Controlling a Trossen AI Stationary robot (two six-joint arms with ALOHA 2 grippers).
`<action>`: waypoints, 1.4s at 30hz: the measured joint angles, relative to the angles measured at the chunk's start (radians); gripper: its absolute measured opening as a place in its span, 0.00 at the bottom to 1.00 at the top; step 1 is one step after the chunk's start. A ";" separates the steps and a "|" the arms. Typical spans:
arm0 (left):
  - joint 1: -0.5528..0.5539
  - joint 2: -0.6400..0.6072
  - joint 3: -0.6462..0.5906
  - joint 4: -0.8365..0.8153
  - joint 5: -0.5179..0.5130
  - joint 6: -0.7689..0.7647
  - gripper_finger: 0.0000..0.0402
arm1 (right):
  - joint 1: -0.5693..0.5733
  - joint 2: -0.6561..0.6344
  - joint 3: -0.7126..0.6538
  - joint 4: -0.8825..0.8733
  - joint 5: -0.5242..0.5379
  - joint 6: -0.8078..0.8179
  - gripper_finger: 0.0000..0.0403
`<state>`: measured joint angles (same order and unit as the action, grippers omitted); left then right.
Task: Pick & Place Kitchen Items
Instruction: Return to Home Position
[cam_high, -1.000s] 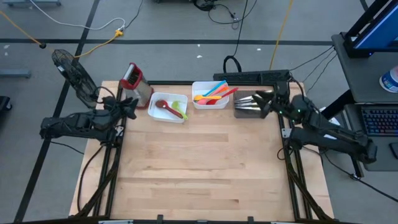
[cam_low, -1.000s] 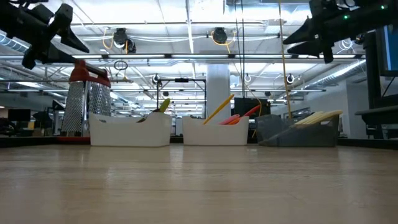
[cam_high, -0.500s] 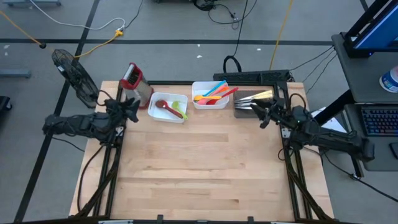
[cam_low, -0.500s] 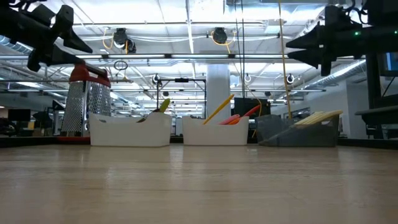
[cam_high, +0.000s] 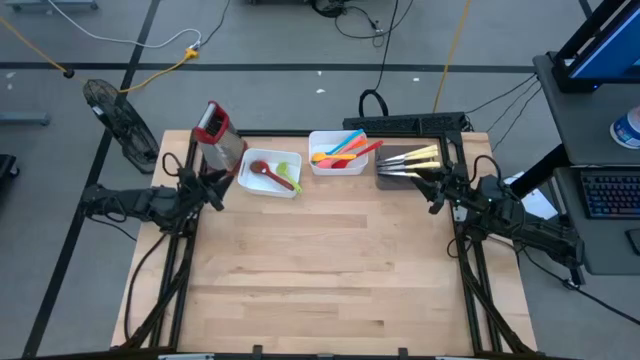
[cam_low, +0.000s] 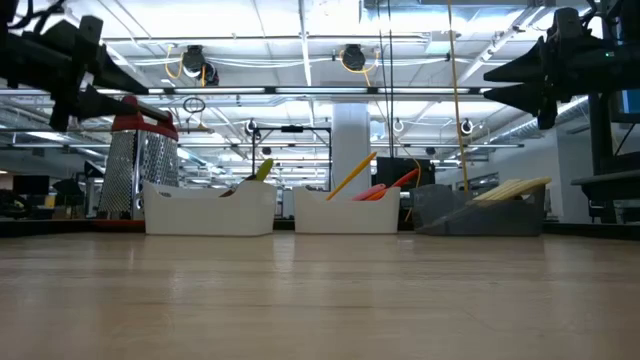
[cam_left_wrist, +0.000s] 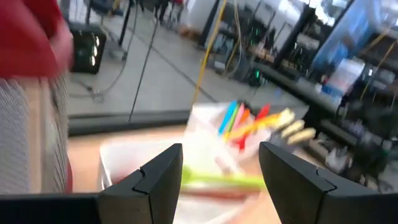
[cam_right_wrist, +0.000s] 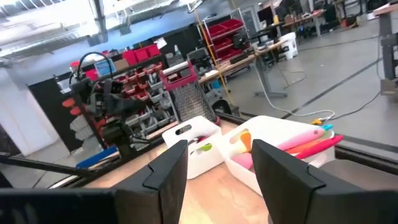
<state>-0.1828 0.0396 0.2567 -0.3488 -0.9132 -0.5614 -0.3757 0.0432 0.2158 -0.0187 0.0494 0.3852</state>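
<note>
The kitchen items lie in three trays along the table's far edge. A red spoon (cam_high: 264, 170) and a green utensil (cam_high: 288, 170) lie in the left white tray (cam_high: 247, 180). Orange, red, blue and yellow spatulas (cam_high: 345, 150) lean out of the middle white tray (cam_high: 318, 164). Pale-handled knives (cam_high: 412, 157) rest in the dark tray (cam_high: 388, 180). My left gripper (cam_high: 213, 192) hovers open above the table, left of the left tray, pointing level at it (cam_left_wrist: 221, 177). My right gripper (cam_high: 432, 190) hovers open just near of the dark tray (cam_right_wrist: 217, 168). Both hold nothing.
A red-topped metal grater (cam_high: 216, 132) stands at the far left corner, close behind my left gripper. A black power strip (cam_high: 405, 122) lies beyond the far edge. The bare wooden tabletop (cam_high: 320, 270) stretches from the trays to the near edge.
Both arms have sunk and drawn back. My right gripper has left the space over the dark tray, going down and toward the table's near right. My left gripper has dropped a little and turned slightly, staying beside the grater. Both stay open; no item has moved.
</note>
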 joint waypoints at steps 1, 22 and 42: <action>-0.006 0.000 -0.027 0.012 -0.001 -0.011 0.54 | 0.003 -0.007 0.000 -0.014 -0.002 0.001 0.42; -0.035 -0.002 -0.146 0.025 0.511 0.106 0.54 | 0.013 -0.009 0.001 -0.049 0.001 -0.029 0.42; -0.036 -0.002 -0.146 0.143 0.494 0.297 0.54 | 0.013 -0.009 0.001 -0.122 0.001 -0.030 0.42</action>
<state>-0.2184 0.0380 0.1112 -0.2056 -0.4194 -0.2639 -0.3626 0.0345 0.2165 -0.1403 0.0505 0.3550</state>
